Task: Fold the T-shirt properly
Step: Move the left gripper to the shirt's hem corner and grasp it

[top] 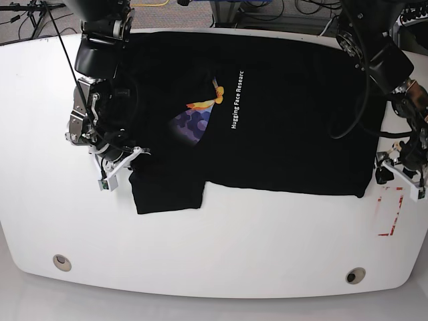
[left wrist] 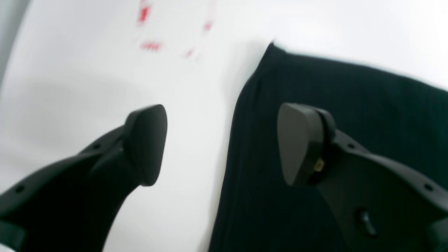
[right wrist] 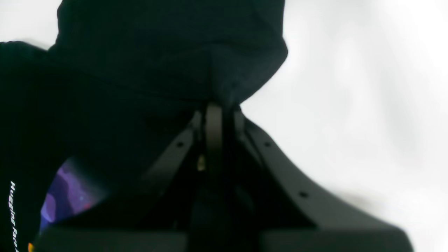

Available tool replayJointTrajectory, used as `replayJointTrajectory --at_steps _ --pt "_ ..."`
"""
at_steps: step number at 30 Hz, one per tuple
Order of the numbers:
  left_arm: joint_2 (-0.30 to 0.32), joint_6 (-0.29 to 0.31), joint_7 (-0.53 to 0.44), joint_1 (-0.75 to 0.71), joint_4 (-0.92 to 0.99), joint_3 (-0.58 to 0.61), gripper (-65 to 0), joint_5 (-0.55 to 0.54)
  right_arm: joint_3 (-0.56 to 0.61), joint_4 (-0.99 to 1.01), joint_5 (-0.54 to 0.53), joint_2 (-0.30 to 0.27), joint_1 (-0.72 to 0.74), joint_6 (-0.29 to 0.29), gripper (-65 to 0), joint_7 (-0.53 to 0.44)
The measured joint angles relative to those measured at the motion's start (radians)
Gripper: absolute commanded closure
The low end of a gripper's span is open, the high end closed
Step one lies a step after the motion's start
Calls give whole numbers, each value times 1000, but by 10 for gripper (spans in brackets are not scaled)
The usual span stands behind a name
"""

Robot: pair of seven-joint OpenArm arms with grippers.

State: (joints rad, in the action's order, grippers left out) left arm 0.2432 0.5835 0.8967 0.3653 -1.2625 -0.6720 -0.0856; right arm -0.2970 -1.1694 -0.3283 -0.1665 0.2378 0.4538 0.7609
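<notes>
The black soft-fabric T-shirt [top: 281, 114] with white lettering lies spread on the white table [top: 221, 247]; the right gripper [right wrist: 214, 105] pinches its fabric, the left gripper [left wrist: 222, 143] gapes over its edge

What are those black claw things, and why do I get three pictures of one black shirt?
They are a robot's two hands, called grippers. One picture looks down from above; the other two come from small cameras on the robot's wrists. A black T-shirt with white words and a colourful picture lies on a white table. The right gripper is pinched shut on a bunched bit of the shirt. The left gripper is open, holding nothing, over the shirt's edge. Red marks are on the table nearby.
</notes>
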Motion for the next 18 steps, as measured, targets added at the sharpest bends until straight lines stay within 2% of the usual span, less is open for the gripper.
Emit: replayJointTrajectory --at_steps 8,11,13,18 --pt "2 -10 -149 99 261 49 -467 60 0 0 5 0 0 0 0 -1" --pt "0 -72 -217 134 373 52 -467 72 0 0 2 0 0 0 0 -1" --pt "5 -93 -249 151 438 52 -467 73 0 0 3 0 0 0 0 0" --pt "35 -111 -293 187 568 87 -467 77 0 0 5 0 0 0 0 -1"
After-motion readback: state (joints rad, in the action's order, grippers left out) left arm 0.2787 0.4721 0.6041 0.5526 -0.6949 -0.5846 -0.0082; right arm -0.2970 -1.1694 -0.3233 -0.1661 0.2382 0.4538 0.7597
